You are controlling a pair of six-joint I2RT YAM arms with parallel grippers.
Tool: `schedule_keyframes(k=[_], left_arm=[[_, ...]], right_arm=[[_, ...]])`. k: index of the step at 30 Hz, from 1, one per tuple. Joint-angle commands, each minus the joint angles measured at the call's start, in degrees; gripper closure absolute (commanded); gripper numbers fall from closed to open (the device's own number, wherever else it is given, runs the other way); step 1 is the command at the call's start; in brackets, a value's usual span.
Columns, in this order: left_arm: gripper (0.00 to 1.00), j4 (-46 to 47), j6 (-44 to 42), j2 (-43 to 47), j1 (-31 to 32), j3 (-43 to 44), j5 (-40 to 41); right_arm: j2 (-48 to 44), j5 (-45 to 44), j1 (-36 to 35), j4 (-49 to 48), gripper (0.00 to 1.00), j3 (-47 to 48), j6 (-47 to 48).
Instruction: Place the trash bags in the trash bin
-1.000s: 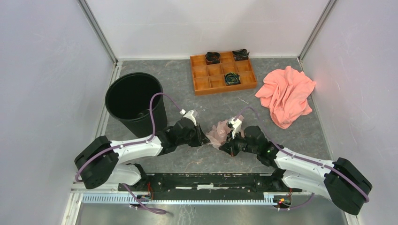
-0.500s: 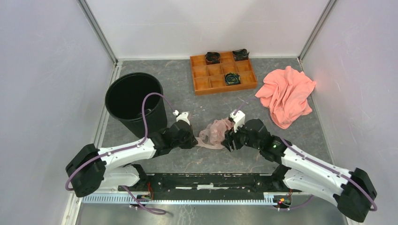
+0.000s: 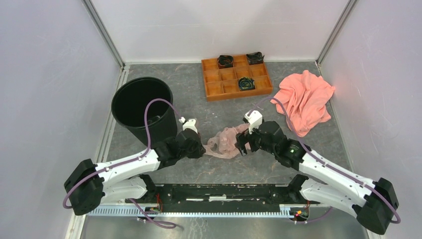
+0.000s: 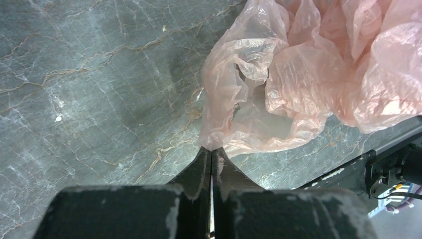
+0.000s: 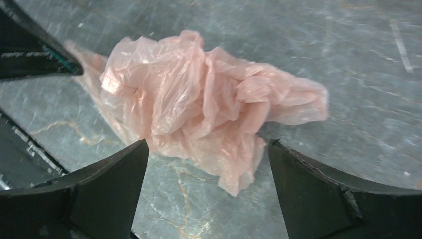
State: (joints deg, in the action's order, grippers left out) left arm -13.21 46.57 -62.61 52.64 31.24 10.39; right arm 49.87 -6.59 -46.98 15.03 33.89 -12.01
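The trash bag (image 3: 225, 141), a crumpled translucent pale pink bag, lies on the grey table between my two arms. My left gripper (image 3: 203, 149) is shut on the bag's left edge; in the left wrist view its jaws (image 4: 211, 149) pinch a fold of the bag (image 4: 298, 74). My right gripper (image 3: 242, 144) stands open at the bag's right end. In the right wrist view the bag (image 5: 199, 104) lies just ahead of the spread fingers (image 5: 208, 143), with nothing gripped. The black trash bin (image 3: 149, 133) stands upright to the back left of the left gripper.
An orange compartment tray (image 3: 239, 94) with dark items sits at the back centre. A salmon-pink cloth (image 3: 303, 99) lies at the back right. White enclosure walls close in the table on three sides. The left gripper's tip (image 5: 45, 59) shows in the right wrist view.
The right gripper opened and let go of the bag, drawing back slightly. The left gripper shut on the bag's edge and moved left, stretching the bag out.
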Motion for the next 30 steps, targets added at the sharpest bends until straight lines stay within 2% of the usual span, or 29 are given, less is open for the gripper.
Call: schedule_keyframes(k=[1,2,6,8,12,15,19,24,27,30], left_arm=[[0.98,-0.25,-1.6,1.8,0.0,-1.05,1.04],[0.98,-0.24,-1.5,2.01,0.0,-1.1,0.88],[0.98,-0.25,-1.31,2.71,0.0,-0.97,0.81],[0.98,0.03,-1.17,2.84,0.0,-0.97,0.72],[0.98,0.52,-1.04,2.64,0.0,-0.8,0.48],[0.98,0.55,-0.8,2.43,-0.02,-0.62,0.05],[0.98,-0.14,-0.6,3.56,0.0,-0.4,-0.36],[0.98,-2.31,-0.64,7.2,0.0,-0.06,1.1],[0.98,-4.0,-1.11,9.87,0.0,0.55,2.17],[0.98,-6.79,-2.23,12.88,0.0,2.01,4.17]], right_arm=[[3.45,11.68,-1.84,-5.36,0.02,3.26,3.35],[4.11,9.61,-4.05,-5.23,0.02,4.32,4.12],[10.02,-12.26,-13.33,2.27,0.02,11.63,7.28],[13.65,-19.6,-16.64,4.58,0.02,14.45,7.77],[20.23,-31.41,-21.72,5.31,0.02,17.9,7.97],[24.93,-35.54,-21.79,4.43,0.02,18.92,7.77],[24.89,-34.75,-20.62,0.74,0.43,17.02,7.09],[13.46,-20.73,-10.31,-5.92,0.83,9.84,3.84],[4.69,-12.06,-1.91,-8.14,1.0,5.83,2.23],[-0.38,-5.25,5.18,-6.48,1.0,5.11,1.97]])
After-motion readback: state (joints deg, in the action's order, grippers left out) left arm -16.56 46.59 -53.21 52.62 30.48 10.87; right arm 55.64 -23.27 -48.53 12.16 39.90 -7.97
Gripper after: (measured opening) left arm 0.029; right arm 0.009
